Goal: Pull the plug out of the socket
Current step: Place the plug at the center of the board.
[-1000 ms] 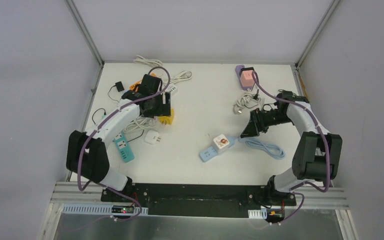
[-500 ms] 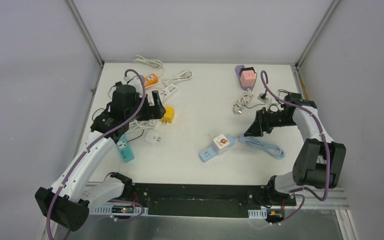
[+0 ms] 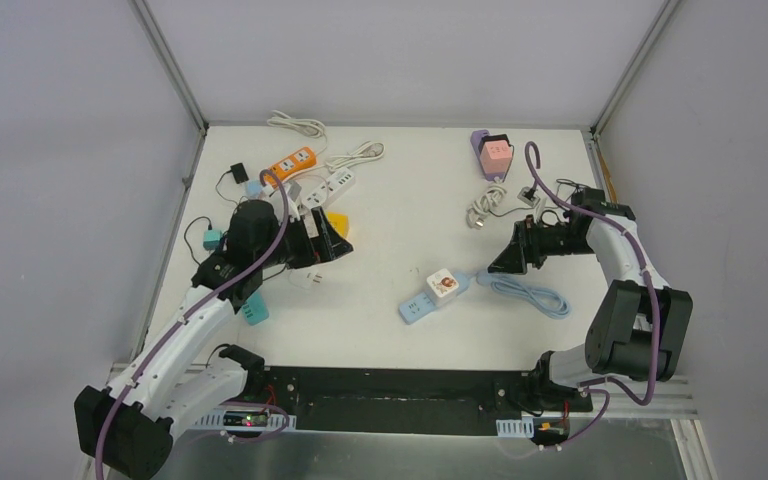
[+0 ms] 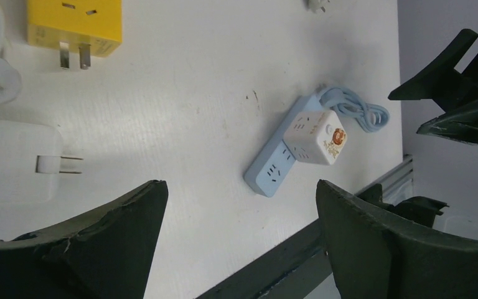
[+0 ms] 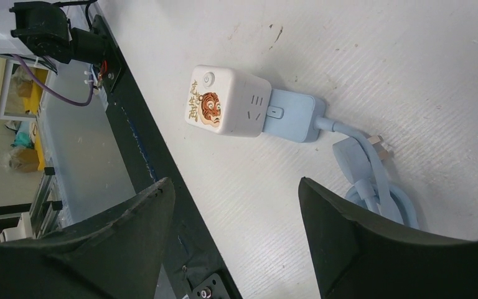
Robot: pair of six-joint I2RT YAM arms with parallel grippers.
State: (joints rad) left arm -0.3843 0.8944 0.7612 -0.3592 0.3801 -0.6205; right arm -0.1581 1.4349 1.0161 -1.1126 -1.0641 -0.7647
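A light-blue socket strip [image 3: 416, 306] lies flat near the table's middle, and a white cube plug [image 3: 443, 284] with a tiger picture is plugged into it. Its blue cable [image 3: 532, 295] coils to the right. The left wrist view shows the strip [image 4: 272, 168] and the cube [image 4: 315, 137] well ahead of my left gripper [image 4: 239, 184], which is open and empty. My left gripper [image 3: 335, 243] hangs to the left of the strip. My right gripper [image 3: 495, 262] hovers just right of it, open and empty. In the right wrist view the cube [image 5: 227, 109] lies beyond my right gripper [image 5: 235, 180].
A yellow adapter [image 4: 74, 25] and a white charger [image 4: 15, 162] lie by the left gripper. Orange [image 3: 292, 160] and white [image 3: 330, 183] strips sit at the back left, a teal strip [image 3: 252, 310] under the left arm. Pink and purple adapters [image 3: 493, 155] and a white cord [image 3: 490, 205] are at the back right.
My left arm has risen above the yellow adapter, its jaws wider, uncovering more of the orange strip. The right gripper shifted slightly right, then held still.
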